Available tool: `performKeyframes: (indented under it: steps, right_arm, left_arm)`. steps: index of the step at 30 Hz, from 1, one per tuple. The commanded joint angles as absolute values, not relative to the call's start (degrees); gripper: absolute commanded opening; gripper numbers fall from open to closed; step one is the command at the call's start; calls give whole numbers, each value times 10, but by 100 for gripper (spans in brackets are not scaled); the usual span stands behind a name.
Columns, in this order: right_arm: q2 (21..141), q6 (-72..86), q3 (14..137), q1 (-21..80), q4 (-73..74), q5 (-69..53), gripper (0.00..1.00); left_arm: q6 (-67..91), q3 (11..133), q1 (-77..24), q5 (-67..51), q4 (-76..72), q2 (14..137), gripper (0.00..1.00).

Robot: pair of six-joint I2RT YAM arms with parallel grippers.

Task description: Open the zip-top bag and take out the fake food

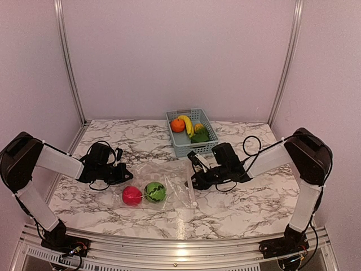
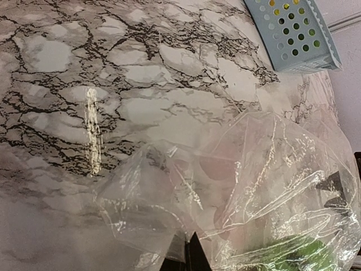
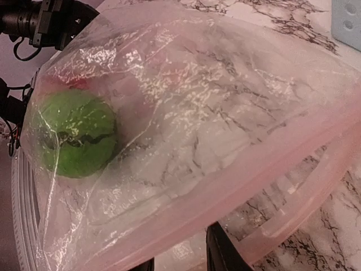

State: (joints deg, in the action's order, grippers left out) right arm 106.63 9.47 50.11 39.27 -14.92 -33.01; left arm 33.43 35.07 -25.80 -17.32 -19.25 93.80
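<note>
The bag [image 1: 166, 183] lies on the table [image 1: 113, 135], in the middle, between the two grippers. Inside it are the green ball [image 1: 155, 192] and the pink fruit [image 1: 132, 195], side by side and touching, near the left end. The zip strip [image 1: 190, 189] is at the right end.

The left gripper [image 1: 125, 174] is at the bag's left edge. In its wrist view the fingertips [image 2: 194, 254] are close together and the plastic meets them, so it pinches the bag.

The right gripper [image 1: 194, 180] is at the zip end. Its fingers [image 3: 220, 254] stand a little apart and reach into the bag's open mouth, under its upper edge.

Both arms are bent at the elbow, forearms low and pointing inward.

Behind the bag stands the basket [image 1: 210, 148], holding the orange [image 1: 178, 125] and the banana [image 1: 187, 125].
</note>
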Motion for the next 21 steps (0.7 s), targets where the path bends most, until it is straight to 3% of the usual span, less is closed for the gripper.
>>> performKeyframes:
  steps: [1,13,21]
  right_arm:
    - [1082,113,533,423,-201,-352,30]
    - [1128,147,559,488,-276,-377,37]
    - [1142,137,579,523,-290,-365,64]
  left_arm:
    - [339,347,-254,-180,-203,942,0]
    - [387,343,-255,-213,-260,969,0]
    - [391,345,-255,-220,-269,983,0]
